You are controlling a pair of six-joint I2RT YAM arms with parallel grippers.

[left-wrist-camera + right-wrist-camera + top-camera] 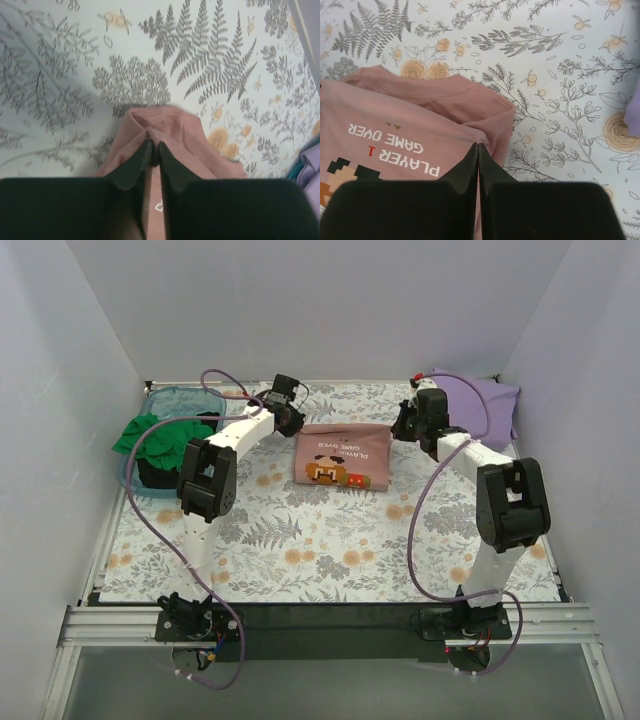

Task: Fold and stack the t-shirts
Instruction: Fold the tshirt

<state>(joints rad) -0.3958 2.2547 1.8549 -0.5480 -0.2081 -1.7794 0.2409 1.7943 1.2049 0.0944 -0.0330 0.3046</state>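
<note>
Over the whole tabletop, a floral-printed cloth table cover [300,540], grey ferns and orange blossoms on white. From the near edge, two white-and-black arms, the left arm [205,480] and the right arm [510,505], both stretched toward the far half. At the far left, a translucent teal plastic tub [170,393], with a crumpled bright green t-shirt [160,435] heaped over its rim and a black t-shirt [152,476] bunched below that. In the middle of the far half, a folded dusty salmon-pink t-shirt [343,457], flat on the cover, print upward: a pixel-art face and white lettering, "PLAYER 1 GAME OVER". In the far right corner, a folded lavender purple t-shirt [485,398], near the pink one but apart from it. At the pink shirt's far left corner, the left gripper [154,145], black fingers drawn almost together, clamped on a raised ridge of pink cloth. At its far right corner, the right gripper [478,146], fingers pressed flat against each other, tips at the sleeve seam, pinching the cloth there.
</note>
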